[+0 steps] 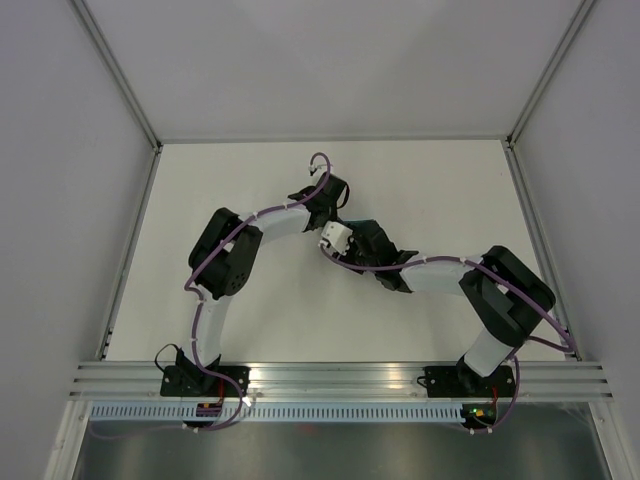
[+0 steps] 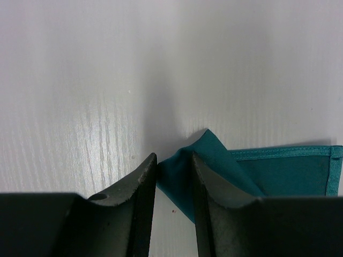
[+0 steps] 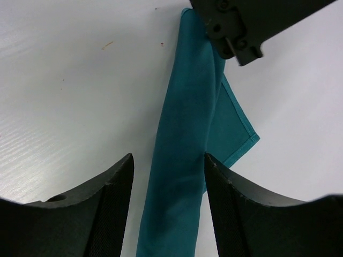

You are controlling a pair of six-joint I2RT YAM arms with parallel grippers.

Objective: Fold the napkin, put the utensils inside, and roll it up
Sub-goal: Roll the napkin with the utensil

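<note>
The teal napkin (image 3: 185, 134) lies rolled into a long narrow bundle on the white table, with one loose hemmed corner (image 3: 238, 134) sticking out at its side. My right gripper (image 3: 169, 158) is open and straddles the roll, its fingers clear of the cloth on both sides. My left gripper (image 2: 174, 158) is partly open at the far end of the napkin (image 2: 278, 171), with cloth between its fingertips. It also shows in the right wrist view (image 3: 241, 27). In the top view both grippers (image 1: 335, 210) (image 1: 360, 240) meet at the table's middle and hide most of the napkin (image 1: 352, 222). No utensils show.
The white table (image 1: 250, 180) is walled by grey panels at the left, right and back. An aluminium rail (image 1: 340, 378) carries both arm bases at the near edge. Purple cables run along both arms.
</note>
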